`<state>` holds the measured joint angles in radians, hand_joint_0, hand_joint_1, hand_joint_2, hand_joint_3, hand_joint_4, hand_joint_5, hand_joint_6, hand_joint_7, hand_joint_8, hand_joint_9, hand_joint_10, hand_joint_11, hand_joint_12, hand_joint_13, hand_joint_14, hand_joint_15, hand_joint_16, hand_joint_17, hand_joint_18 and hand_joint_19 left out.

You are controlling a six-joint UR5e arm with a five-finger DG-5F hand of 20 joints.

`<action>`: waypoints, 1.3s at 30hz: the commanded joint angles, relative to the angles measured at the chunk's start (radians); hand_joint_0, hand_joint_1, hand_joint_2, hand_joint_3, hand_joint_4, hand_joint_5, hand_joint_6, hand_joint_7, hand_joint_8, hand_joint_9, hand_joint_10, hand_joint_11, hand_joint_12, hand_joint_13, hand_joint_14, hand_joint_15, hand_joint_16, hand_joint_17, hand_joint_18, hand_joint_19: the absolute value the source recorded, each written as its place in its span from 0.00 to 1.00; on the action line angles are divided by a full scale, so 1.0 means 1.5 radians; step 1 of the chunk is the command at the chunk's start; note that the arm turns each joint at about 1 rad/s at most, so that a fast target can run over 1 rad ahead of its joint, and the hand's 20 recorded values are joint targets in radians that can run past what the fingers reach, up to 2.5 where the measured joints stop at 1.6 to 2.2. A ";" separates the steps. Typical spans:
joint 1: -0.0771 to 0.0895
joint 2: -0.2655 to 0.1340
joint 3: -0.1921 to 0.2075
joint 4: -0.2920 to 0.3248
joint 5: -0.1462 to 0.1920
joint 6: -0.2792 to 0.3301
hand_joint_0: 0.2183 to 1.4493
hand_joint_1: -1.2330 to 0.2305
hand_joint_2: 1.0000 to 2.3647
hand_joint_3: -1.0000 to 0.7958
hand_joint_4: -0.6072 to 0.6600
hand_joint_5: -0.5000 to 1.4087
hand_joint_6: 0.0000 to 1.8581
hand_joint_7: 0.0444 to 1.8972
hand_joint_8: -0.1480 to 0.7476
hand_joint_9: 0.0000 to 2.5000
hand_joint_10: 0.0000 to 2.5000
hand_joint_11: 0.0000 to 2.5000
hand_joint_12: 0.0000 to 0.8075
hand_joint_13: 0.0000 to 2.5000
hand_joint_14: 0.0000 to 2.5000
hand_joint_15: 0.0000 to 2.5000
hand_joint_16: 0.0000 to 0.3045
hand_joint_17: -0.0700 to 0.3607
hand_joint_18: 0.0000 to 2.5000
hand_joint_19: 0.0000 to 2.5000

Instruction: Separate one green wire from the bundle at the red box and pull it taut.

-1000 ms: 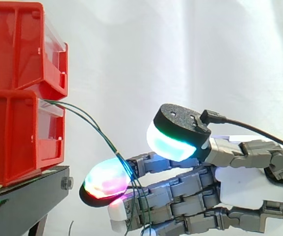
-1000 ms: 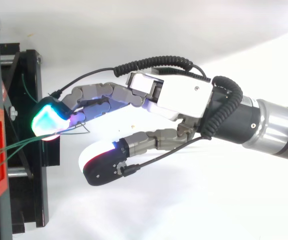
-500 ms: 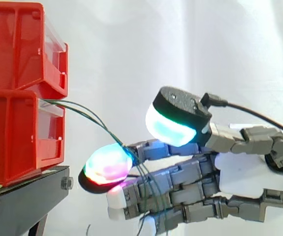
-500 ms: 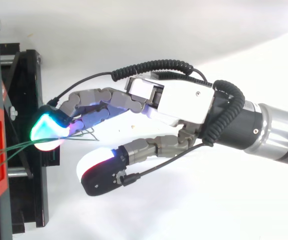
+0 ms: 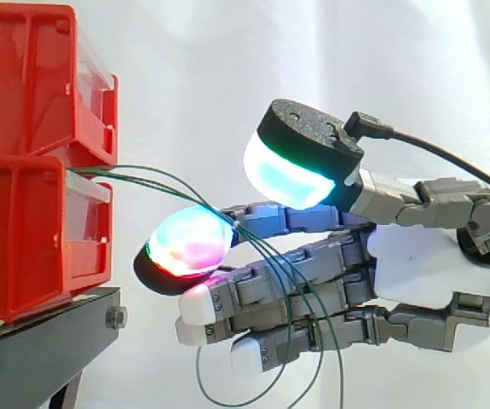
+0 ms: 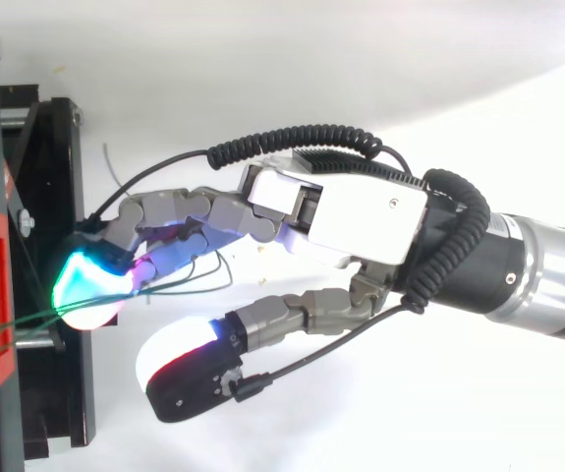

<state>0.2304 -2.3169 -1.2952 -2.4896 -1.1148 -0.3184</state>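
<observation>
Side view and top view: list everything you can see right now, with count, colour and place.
red bins: two, red, stacked at the left on the stand.
green wires: at least two, green, running from the lower bin's front over the hand and hanging in loops below it.
stand: one, black, under the bins.
curtain: one, white, behind everything.
hand: one, grey and white, reaching in from the right with straight fingers, thumb raised apart, wires draped across the fingers.
</observation>
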 commanded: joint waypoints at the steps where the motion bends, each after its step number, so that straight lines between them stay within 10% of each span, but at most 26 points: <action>1: 0.002 0.000 -0.001 -0.006 -0.002 0.001 0.32 0.45 0.01 0.32 0.65 0.21 0.27 0.54 0.43 0.29 0.00 0.03 0.40 0.20 0.00 0.09 0.18 0.46 0.18 0.24; 13: -0.004 0.000 -0.001 -0.077 -0.007 0.022 0.31 0.46 0.00 0.31 0.65 0.21 0.27 0.53 0.43 0.29 0.00 0.04 0.40 0.20 0.00 0.09 0.18 0.46 0.18 0.24; 35: -0.002 0.023 0.000 -0.090 -0.003 0.035 0.34 0.42 0.01 0.35 0.56 0.22 0.27 0.73 0.43 0.29 0.00 0.05 0.40 0.21 0.00 0.10 0.18 0.45 0.19 0.24; 39: 0.001 0.025 0.000 -0.090 -0.002 0.030 0.33 0.42 0.01 0.38 0.58 0.20 0.34 0.63 0.44 0.29 0.00 0.06 0.40 0.21 0.00 0.10 0.18 0.45 0.19 0.25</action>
<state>0.2281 -2.2825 -1.2948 -2.6247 -1.1194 -0.2675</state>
